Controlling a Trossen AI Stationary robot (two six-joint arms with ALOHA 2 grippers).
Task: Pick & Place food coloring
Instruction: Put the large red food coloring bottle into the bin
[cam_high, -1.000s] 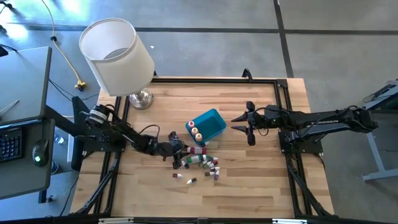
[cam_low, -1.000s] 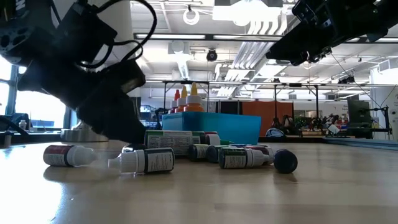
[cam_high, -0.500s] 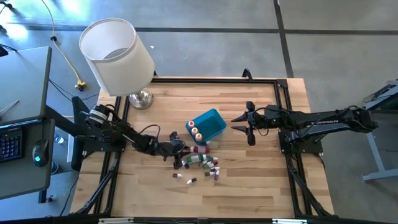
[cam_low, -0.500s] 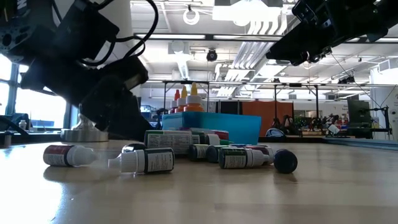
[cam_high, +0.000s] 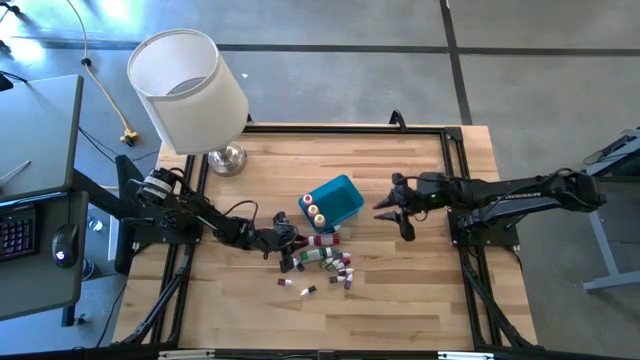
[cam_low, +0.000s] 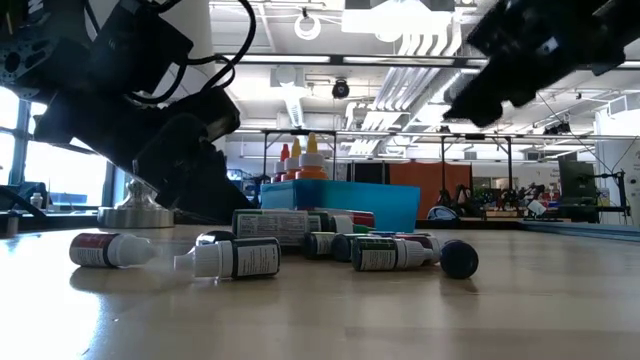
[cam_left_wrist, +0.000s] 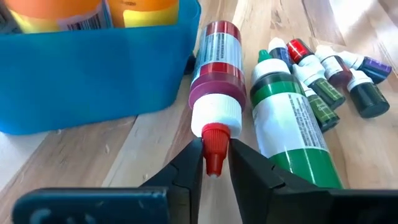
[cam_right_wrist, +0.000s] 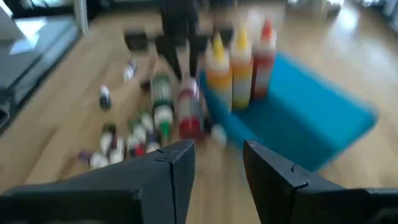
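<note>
A red food coloring bottle (cam_left_wrist: 214, 68) lies on its side on the wood table beside the teal-blue bin (cam_high: 338, 200). My left gripper (cam_left_wrist: 214, 165) is shut on its red tip. A larger green bottle (cam_left_wrist: 289, 124) lies next to it, and several tiny bottles (cam_high: 325, 265) are strewn nearby. My right gripper (cam_high: 392, 208) hangs open above the table, right of the bin, touching nothing. My left gripper pinches the red bottle's narrow red tip cap (cam_left_wrist: 214, 134) between its two fingertips. The fingers come slanting down from the table's left side, in line with the bottle. The bottle lies on its side on the table, its body against the bin's wall.
Orange, yellow and red bottles (cam_high: 313, 210) stand upright in the bin. A lamp with a white shade (cam_high: 188, 90) stands on a metal base (cam_high: 228, 158) at the far left. Black frame rails (cam_high: 455, 150) run along the table's edges. Bare wood lies toward the near edge.
My left gripper has shut on the red bottle's tip without moving away. My right gripper has shifted a little toward the table's near edge above the table, staying open.
</note>
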